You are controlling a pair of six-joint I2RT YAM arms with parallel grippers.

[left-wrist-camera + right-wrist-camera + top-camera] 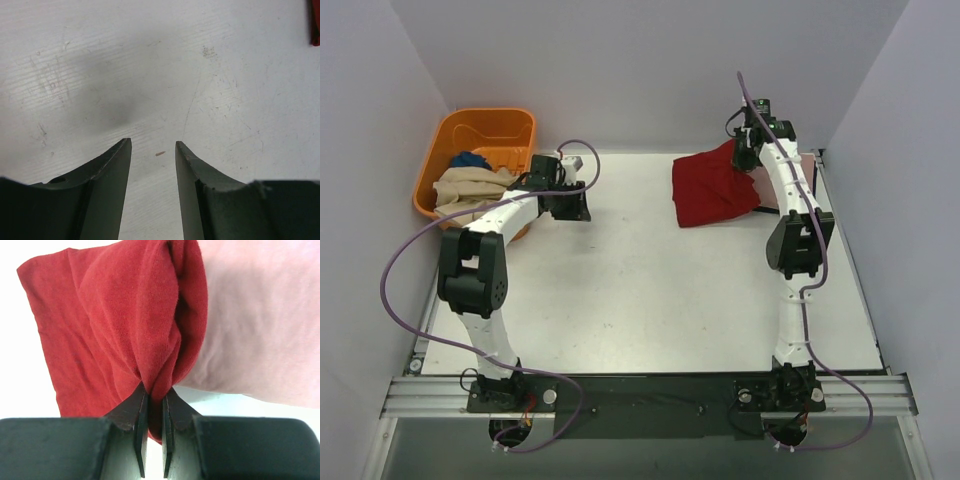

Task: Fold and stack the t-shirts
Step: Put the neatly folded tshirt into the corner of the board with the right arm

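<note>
The red shirt (115,315), a soft ribbed knit, is bunched into a fold that the right jaws pinch tight at their tips. The rest fans out beyond them in a crumpled slab. A smooth pink shirt (260,330) lies just right of the fold. The left jaws are parted and grip nothing over the scuffed white bench (165,65). Behind them, an orange plastic basket (490,125) holds rumpled beige cloth (470,185).

Bright, even light throughout — shadows soft and faint (wrist close-ups slightly blurred).
</note>
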